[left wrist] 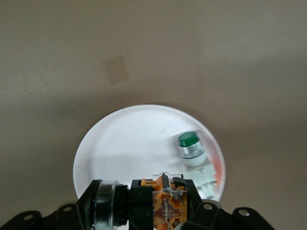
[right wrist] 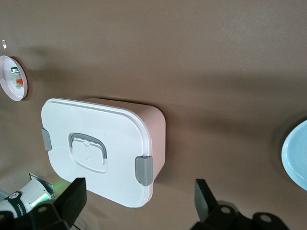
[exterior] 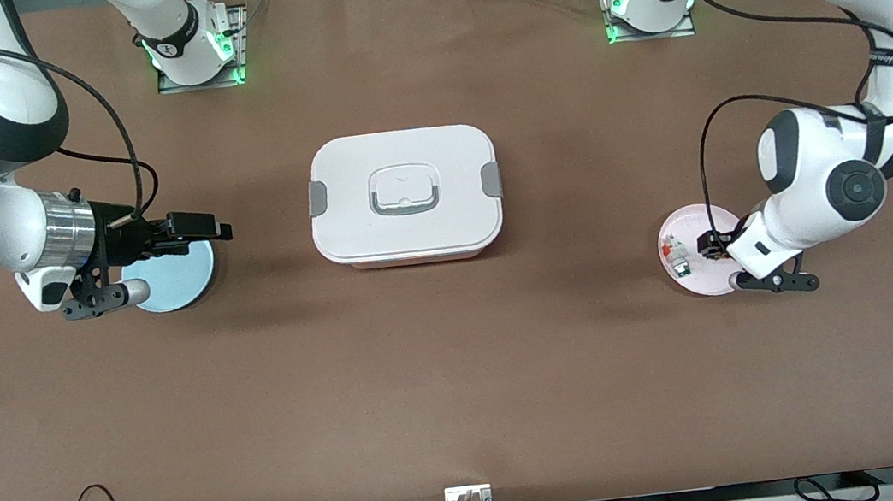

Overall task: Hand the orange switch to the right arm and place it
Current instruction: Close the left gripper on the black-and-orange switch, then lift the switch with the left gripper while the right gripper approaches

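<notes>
Orange switch (left wrist: 163,203) in left pincer (left wrist: 160,201)

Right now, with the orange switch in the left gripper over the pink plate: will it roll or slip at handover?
Probably rigid and light: the orange switch looks like a small hard plastic part. Its round black barrel could roll if set down on its side. The left gripper seems to clamp the blocky end, so slipping looks unlikely. The right gripper waits open over the blue plate.

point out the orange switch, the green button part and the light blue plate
small orange and black switch (left wrist: 165,203), left wrist view, its orange block end.
small round green-capped button part (left wrist: 188,140), left wrist view, its green cap.
round light blue plate (exterior: 183,281), front view, bare surface.
</notes>
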Motion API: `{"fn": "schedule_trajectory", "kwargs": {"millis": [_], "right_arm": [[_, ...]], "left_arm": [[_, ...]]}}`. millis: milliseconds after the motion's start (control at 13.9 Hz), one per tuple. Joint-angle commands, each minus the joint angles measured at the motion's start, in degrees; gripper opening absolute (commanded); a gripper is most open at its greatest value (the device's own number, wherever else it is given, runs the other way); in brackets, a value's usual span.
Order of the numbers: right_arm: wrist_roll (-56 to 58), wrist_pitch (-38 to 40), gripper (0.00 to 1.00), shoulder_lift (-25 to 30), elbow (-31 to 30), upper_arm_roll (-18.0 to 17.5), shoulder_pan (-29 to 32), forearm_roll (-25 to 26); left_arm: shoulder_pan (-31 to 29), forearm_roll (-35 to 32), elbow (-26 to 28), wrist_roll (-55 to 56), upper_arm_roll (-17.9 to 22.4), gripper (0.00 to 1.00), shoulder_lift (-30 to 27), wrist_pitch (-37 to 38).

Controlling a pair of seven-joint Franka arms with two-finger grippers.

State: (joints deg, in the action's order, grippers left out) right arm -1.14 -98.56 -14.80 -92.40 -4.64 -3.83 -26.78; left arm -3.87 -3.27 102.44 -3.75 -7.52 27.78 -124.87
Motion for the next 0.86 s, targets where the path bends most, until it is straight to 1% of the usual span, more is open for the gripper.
{"fn": "schedule_trajectory", "kwargs": {"millis": [0, 72, 144, 216, 288, 432, 576, 720, 792], "right_arm": [[0.8, 0.1, 1.0, -0.1, 0.6, -0.1, 0.4, -3.6], [0.8, 0.3, 1.0, 0.0, 0.6, -0.1, 0.4, -5.2], [0.8, 0.4, 1.0, 0.1, 0.6, -0.1, 0.3, -6.9], [0.7, 0.3, 1.0, 0.1, 0.6, -0.1, 0.2, -9.8], [0.6, 0.0, 1.0, 0.1, 0.6, -0.1, 0.0, -13.6], [0.4, -0.6, 1.0, 0.1, 0.6, -0.1, -0.5, -19.6], [0.4, -0.8, 1.0, 0.0, 0.6, -0.2, -1.0, -25.5], [0.0, -0.6, 1.0, -0.1, 0.6, -0.3, -1.1, -30.9], [-0.2, -0.4, 1.0, -0.2, 0.5, -0.3, -1.9, -33.1]], "left_arm": [[-0.5, -0.8, -7.1, -1.3, -3.2, 0.26, -0.4, 5.8], [-0.9, -0.2, -8.6, -3.8, -5.0, 0.26, -0.4, 5.9], [-1.1, 0.7, -9.6, -6.9, -5.8, 0.26, -0.4, 5.9], [-1.0, 3.5, -10.9, -10.9, -6.4, 0.26, -0.4, 5.8], [-1.0, 8.2, -11.4, -14.4, -7.4, 0.26, -0.4, 5.6], [-0.4, 18.0, -11.6, -22.3, -9.3, 0.26, -0.4, 5.5], [-1.9, 25.9, -11.6, -32.1, -14.2, 0.26, -0.5, 5.3], [-3.9, 37.3, -13.3, -43.1, -18.7, 0.26, -0.5, 5.5], [-4.1, 41.3, -13.2, -47.4, -20.8, 0.26, -0.4, 5.3]]}}
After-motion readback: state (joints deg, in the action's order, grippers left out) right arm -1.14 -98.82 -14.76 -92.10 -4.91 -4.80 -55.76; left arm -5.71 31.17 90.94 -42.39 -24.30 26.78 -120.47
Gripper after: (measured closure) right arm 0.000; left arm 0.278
